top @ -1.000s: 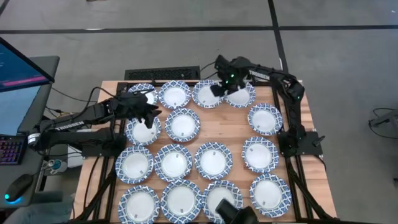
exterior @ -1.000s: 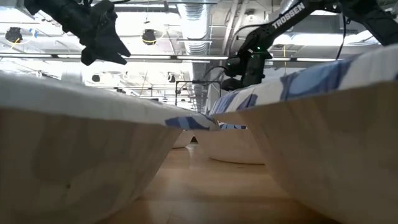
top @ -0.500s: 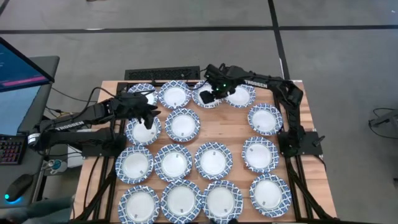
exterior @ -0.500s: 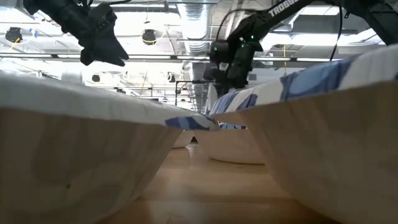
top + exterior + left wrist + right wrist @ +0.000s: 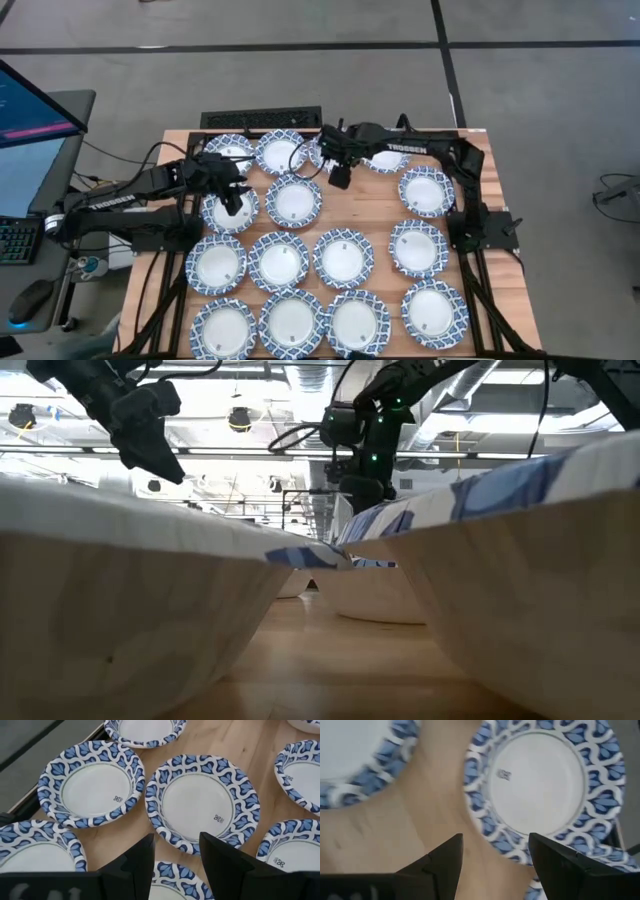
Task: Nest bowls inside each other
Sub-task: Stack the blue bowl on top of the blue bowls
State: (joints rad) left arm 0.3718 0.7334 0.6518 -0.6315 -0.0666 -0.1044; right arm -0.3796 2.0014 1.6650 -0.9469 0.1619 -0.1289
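A: Where do the bowls (image 5: 343, 257) lie?

B: Spread singly in rows over the wooden surface (image 5: 380, 213), each on its own spot as far as the high view shows. No clear nested stack appears; the work is judged barely begun, nearly all of it left.

A: And the arms?

B: The right gripper (image 5: 338, 166) hangs near the far row, fingers (image 5: 443, 860) apart, empty, a bowl rim beneath them. The left gripper (image 5: 231, 194) hovers over a bowl on the left side, fingers (image 5: 142, 857) likewise spread, holding nothing.
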